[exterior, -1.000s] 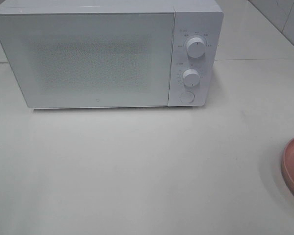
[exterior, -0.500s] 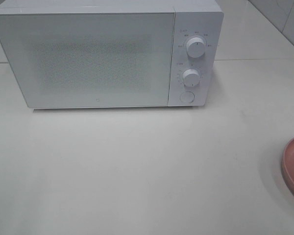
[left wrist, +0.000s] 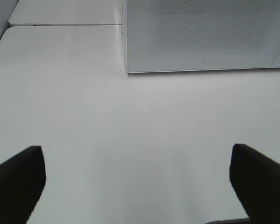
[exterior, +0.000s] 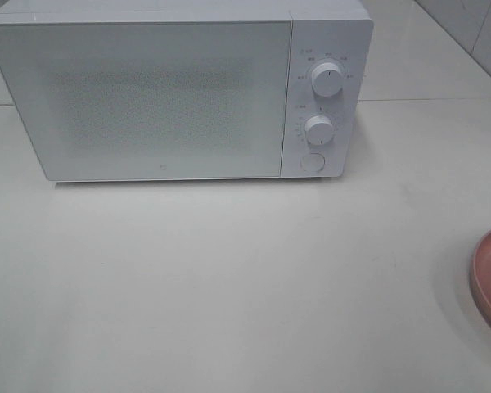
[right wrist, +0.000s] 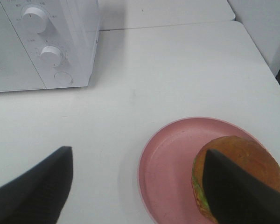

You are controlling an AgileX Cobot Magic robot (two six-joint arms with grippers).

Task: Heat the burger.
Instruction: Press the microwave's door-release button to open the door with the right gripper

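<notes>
Two grippers are mine, and both are spread wide with nothing in them. My left gripper (left wrist: pixel 136 154) hangs over a bare part of the white table (left wrist: pixel 84 102), and its two dark fingers (left wrist: pixel 18 182) stand far apart. Past it sits the white microwave (left wrist: pixel 200 37) at the back of the table. Its big door (exterior: pixel 147 98) is shut. On the panel beside the door, on my right side, there is a top knob (exterior: pixel 326 79), a lower knob (exterior: pixel 319 129) under it, and a round button (exterior: pixel 312 162) at the bottom. My right gripper (right wrist: pixel 139 154) hangs over the table just beside the pink plate (right wrist: pixel 170 163). The burger (right wrist: pixel 242 151) sits on that plate, on the side away from the microwave. I can see its shiny brown bun and a little green lettuce at the edge. One of my right fingers (right wrist: pixel 238 196) is in front of the burger and hides part of it, and I cannot tell if it touches the bun. The plate lies near the right edge of the table, well apart from the microwave.
</notes>
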